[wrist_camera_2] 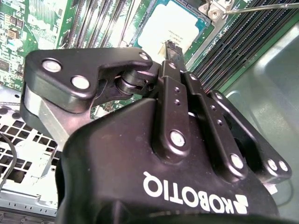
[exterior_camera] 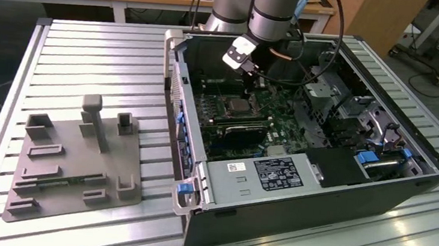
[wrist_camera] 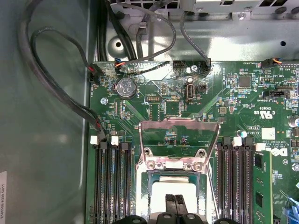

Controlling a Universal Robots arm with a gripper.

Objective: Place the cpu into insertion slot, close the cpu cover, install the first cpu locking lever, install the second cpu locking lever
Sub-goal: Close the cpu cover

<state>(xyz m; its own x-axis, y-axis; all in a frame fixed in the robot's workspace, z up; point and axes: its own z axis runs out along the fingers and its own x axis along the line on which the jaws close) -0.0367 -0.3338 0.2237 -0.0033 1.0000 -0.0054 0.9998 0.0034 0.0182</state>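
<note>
The claw (wrist_camera: pixel 175 201) is reaching down inside the open computer case (exterior_camera: pixel 318 193) that is sitting on the slatted desk (exterior_camera: pixel 89 56). Its fingers are drawn narrow, side by side, gripping nothing, and the tips are hanging right over the cpu (wrist_camera: pixel 160 193); I cannot tell whether they are touching it. The cpu is lying flat in the insertion slot (wrist_camera: pixel 149 183) on the green board, and the cpu cover (wrist_camera: pixel 180 123) is standing swung up off it, leaving the chip's silver top showing in both wrist views.
</note>
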